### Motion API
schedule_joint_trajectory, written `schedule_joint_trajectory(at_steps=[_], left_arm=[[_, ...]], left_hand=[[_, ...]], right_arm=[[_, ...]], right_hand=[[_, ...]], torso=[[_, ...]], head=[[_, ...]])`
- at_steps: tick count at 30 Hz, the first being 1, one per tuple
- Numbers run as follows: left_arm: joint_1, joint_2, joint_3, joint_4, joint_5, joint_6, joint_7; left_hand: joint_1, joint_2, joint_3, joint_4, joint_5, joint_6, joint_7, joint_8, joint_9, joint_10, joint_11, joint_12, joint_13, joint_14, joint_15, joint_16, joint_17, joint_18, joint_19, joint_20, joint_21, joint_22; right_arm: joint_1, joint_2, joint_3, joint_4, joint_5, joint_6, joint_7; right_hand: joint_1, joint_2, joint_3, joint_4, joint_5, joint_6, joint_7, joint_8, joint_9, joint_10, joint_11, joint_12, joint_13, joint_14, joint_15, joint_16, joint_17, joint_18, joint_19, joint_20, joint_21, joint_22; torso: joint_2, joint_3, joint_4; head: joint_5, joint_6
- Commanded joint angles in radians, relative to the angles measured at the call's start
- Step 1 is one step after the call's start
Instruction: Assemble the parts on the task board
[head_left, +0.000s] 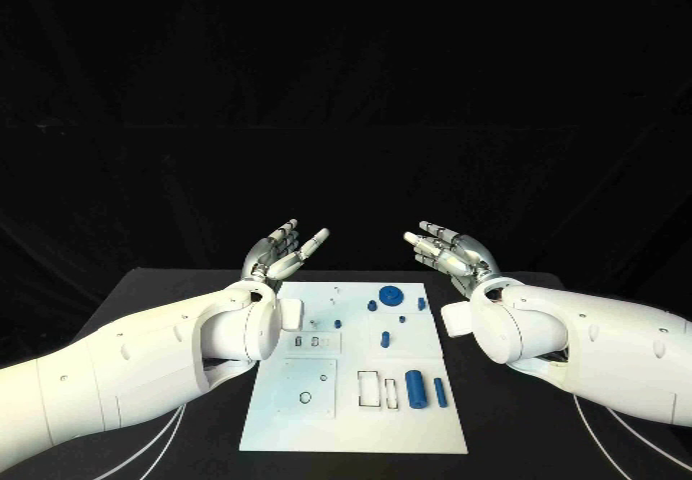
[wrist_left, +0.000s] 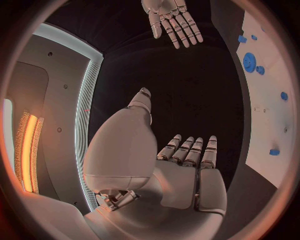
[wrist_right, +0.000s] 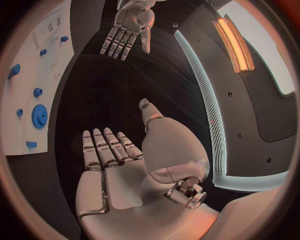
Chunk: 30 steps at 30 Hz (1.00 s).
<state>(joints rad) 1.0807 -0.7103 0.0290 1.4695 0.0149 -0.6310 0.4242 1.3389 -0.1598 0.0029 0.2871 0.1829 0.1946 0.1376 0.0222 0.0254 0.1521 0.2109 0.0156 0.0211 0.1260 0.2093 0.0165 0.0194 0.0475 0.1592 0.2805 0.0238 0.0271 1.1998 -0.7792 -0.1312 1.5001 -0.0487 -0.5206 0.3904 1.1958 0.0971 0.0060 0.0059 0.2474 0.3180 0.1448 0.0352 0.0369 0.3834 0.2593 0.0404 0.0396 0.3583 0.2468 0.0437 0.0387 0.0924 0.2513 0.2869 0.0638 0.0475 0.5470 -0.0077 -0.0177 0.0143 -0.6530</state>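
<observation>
The white task board (head_left: 325, 400) lies flat in the middle of the black table. On it sit a round blue gear (head_left: 391, 294), a blue cylinder (head_left: 415, 388), a slim blue bar (head_left: 438, 390) and several small blue pegs (head_left: 385, 339). My left hand (head_left: 283, 250) is raised above the board's far left corner, palm facing inward, fingers spread, holding nothing. My right hand (head_left: 449, 250) is raised above the far right corner, also open and empty. The left wrist view has the left hand (wrist_left: 187, 165), the right hand (wrist_left: 172, 20) and the gear (wrist_left: 250, 62). The right wrist view has the right hand (wrist_right: 109, 155).
The board (wrist_right: 37, 75) has rectangular slots (head_left: 371, 389) and an oval hole (head_left: 304, 398) near its front. Black table (head_left: 159, 300) stretches on both sides of the board. White cables (head_left: 173, 435) run along the table beneath my arms.
</observation>
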Motion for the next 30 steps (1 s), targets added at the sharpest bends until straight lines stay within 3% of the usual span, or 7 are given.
schedule_joint_trajectory(at_steps=[1,4,5,9,12,22,30], left_arm=[[0.002,0.002,0.001,0.001,0.002,0.048,-0.015],[0.002,0.002,0.001,0.001,0.002,0.048,-0.015],[0.005,-0.049,0.001,0.02,-0.008,0.06,0.007],[0.008,-0.068,0.001,0.038,-0.012,0.056,0.018],[0.011,-0.081,0.001,0.051,-0.014,0.055,0.021],[0.045,-0.129,0.001,0.11,-0.02,0.071,0.008],[0.07,-0.193,0.001,0.212,-0.02,0.108,-0.001]], left_hand=[[0.062,0.036,0.023,0.01,0.002,0.095,0.126,0.021,0.012,0.075,0.024,0.018,0.01,0.061,0.014,0.014,0.009,0.019,0.02,0.015,0.013,0.006],[0.086,0.065,0.037,0.006,-0.002,0.25,0.133,0.054,0.029,0.199,0.036,0.039,0.021,0.153,0.026,0.032,0.019,0.026,0.081,0.014,0.033,0.017],[0.094,0.073,0.039,0.005,-0.004,0.293,0.133,0.063,0.033,0.255,0.04,0.05,0.026,0.21,0.03,0.045,0.026,0.033,0.127,0.014,0.049,0.025],[0.121,0.098,0.04,-0.005,-0.007,0.517,0.124,0.107,0.051,0.55,0.033,0.115,0.048,0.524,0.017,0.123,0.059,0.055,0.406,0.014,0.153,0.074],[0.134,0.106,0.035,-0.011,-0.008,0.621,0.117,0.127,0.056,0.64,0.015,0.139,0.052,0.624,-0.003,0.151,0.069,0.066,0.482,0.012,0.186,0.084],[0.148,0.116,0.012,-0.017,-0.008,0.674,0.105,0.12,0.045,0.714,-0.004,0.146,0.049,0.701,-0.026,0.172,0.069,0.096,0.551,0.01,0.22,0.087],[0.156,0.12,-0.005,-0.025,-0.008,0.712,0.09,0.123,0.044,0.783,-0.023,0.167,0.057,0.765,-0.048,0.206,0.079,0.118,0.594,0.009,0.244,0.09]], right_arm=[[0.011,0.001,-0.008,-0.006,-0.057,0.148,-0.059],[0.015,0.001,-0.011,-0.008,-0.06,0.159,-0.064],[0.024,-0.013,-0.01,-0.052,-0.474,0.067,-0.004],[0.029,-0.017,-0.01,-0.061,-0.545,0.056,-0.009],[0.033,-0.021,-0.01,-0.063,-0.577,0.052,-0.016],[0.063,-0.027,-0.009,-0.065,-0.745,0.091,-0.072],[0.094,-0.021,-0.008,-0.065,-1.002,0.125,-0.198]], right_hand=[[0.125,-0.001,0.02,-0.071,-0.007,0.19,0.149,0.034,0.017,0.248,-0.003,0.034,0.017,0.288,-0.012,0.051,0.02,0.031,0.158,0.004,0.07,0.034],[0.158,-0.007,0.029,-0.099,-0.025,0.319,0.137,0.051,0.024,0.425,-0.021,0.058,0.025,0.447,-0.033,0.074,0.026,0.054,0.316,0.004,0.136,0.063],[0.166,-0.008,0.032,-0.107,-0.027,0.358,0.132,0.054,0.025,0.462,-0.027,0.06,0.025,0.474,-0.04,0.076,0.026,0.06,0.359,0.003,0.153,0.07],[0.185,-0.013,0.044,-0.131,-0.034,0.478,0.117,0.061,0.028,0.528,-0.045,0.059,0.024,0.551,-0.063,0.082,0.026,0.082,0.434,0.003,0.187,0.078],[0.186,-0.015,0.051,-0.14,-0.04,0.544,0.11,0.06,0.029,0.564,-0.054,0.055,0.024,0.593,-0.074,0.082,0.025,0.089,0.466,0.0,0.202,0.08],[0.179,-0.032,0.09,-0.178,-0.038,0.634,0.086,0.041,0.029,0.674,-0.087,0.035,0.026,0.743,-0.117,0.086,0.032,0.094,0.57,-0.036,0.253,0.09],[0.152,-0.07,0.13,-0.21,0.012,0.709,0.047,0.047,0.032,0.801,-0.131,0.036,0.036,0.917,-0.18,0.125,0.079,0.093,0.715,-0.104,0.358,0.136]], torso=[[0.0,-0.0003,-0.0004],[0.0,-0.0003,-0.0004],[0.015,-0.0011,-0.0063],[0.023,-0.0018,-0.0061],[0.031,-0.002,-0.0073],[0.072,-0.0053,-0.0012],[0.119,-0.0098,0.005]], head=[[0.0,0.0],[0.0,0.0],[0.003,-0.016],[0.001,-0.015],[0.001,-0.011],[-0.006,0.0],[-0.017,0.008]])
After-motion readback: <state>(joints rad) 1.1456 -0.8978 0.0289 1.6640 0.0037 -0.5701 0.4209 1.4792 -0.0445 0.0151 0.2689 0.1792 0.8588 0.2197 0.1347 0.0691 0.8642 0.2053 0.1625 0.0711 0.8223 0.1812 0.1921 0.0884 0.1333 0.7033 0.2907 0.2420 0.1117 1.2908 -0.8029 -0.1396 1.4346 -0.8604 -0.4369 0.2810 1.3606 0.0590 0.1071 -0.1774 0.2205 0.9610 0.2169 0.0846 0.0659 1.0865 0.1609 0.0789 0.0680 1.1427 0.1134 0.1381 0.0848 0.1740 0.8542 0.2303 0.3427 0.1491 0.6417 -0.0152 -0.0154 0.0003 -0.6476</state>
